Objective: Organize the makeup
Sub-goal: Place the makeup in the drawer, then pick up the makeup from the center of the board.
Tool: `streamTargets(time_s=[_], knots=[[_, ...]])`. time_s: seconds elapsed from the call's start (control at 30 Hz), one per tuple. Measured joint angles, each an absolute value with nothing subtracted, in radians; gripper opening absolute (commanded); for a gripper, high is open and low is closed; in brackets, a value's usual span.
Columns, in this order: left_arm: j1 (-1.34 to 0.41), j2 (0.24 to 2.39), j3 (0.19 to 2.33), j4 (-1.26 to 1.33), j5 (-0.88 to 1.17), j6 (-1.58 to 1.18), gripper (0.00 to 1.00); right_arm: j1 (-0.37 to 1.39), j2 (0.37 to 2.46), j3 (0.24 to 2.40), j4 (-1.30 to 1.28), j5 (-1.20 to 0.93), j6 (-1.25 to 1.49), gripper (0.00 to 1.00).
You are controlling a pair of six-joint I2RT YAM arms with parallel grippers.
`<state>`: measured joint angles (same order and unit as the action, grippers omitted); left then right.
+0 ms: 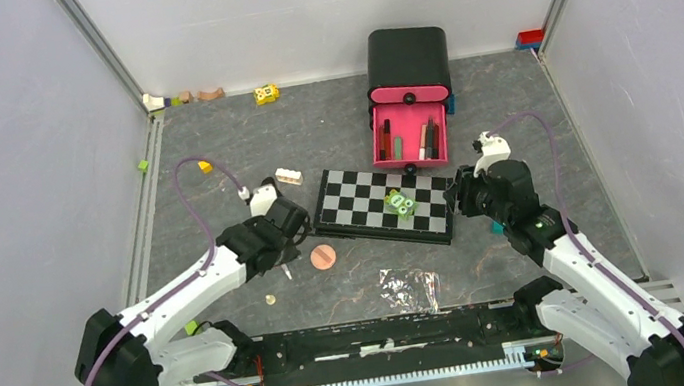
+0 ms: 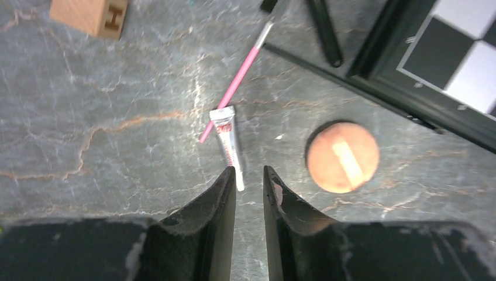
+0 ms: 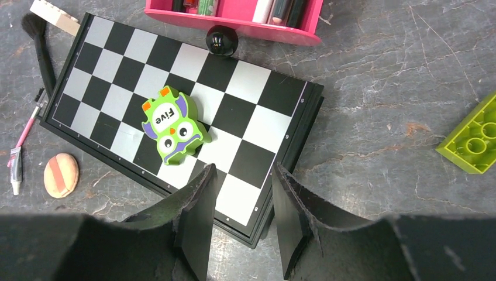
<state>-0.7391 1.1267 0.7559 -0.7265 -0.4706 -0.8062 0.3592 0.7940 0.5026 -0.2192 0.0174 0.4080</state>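
In the left wrist view a small white tube point(image 2: 227, 146) lies on the grey table, its near end just beyond my left gripper point(image 2: 250, 171). That gripper is open by a narrow gap with nothing between its fingers. A thin pink brush point(image 2: 237, 88) slants away from the tube. The round peach puff point(image 2: 343, 156) lies to the right, and a black brush handle point(image 2: 324, 29) further off. My right gripper point(image 3: 244, 175) hangs open and empty over the near corner of the chequered board point(image 3: 175, 70). The pink drawer point(image 3: 251, 29) beyond the board holds several makeup sticks.
A green owl toy point(image 3: 172, 132) sits on the board. A lime brick point(image 3: 474, 137) lies to the right, a wooden block point(image 2: 90, 14) at far left. The drawer stands pulled out of a black box point(image 1: 407, 61). Crumpled clear plastic point(image 1: 410, 287) lies near the arm bases. Small toys line the back wall.
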Motion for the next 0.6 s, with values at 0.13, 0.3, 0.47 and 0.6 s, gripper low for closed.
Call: streamTargets(time_s=[0.13,0.3,0.47,0.6], knots=[[-0.739,1.167,0.727,-0.752,-0.482,-0.860,0.33,0.359,0.799,0.503,-0.217,0.014,0.413,0.46],[-0.739,1.232,0.716,-0.744,-0.490,-0.896,0.35,0.359,0.805,0.503,-0.215,0.007,0.415,0.46],[-0.739,1.276,0.696,-0.724,-0.489,-0.905,0.39,0.359,0.807,0.503,-0.204,0.006,0.419,0.46],[-0.727,1.305,0.694,-0.699,-0.487,-0.906,0.39,0.359,0.807,0.503,-0.199,0.003,0.422,0.46]])
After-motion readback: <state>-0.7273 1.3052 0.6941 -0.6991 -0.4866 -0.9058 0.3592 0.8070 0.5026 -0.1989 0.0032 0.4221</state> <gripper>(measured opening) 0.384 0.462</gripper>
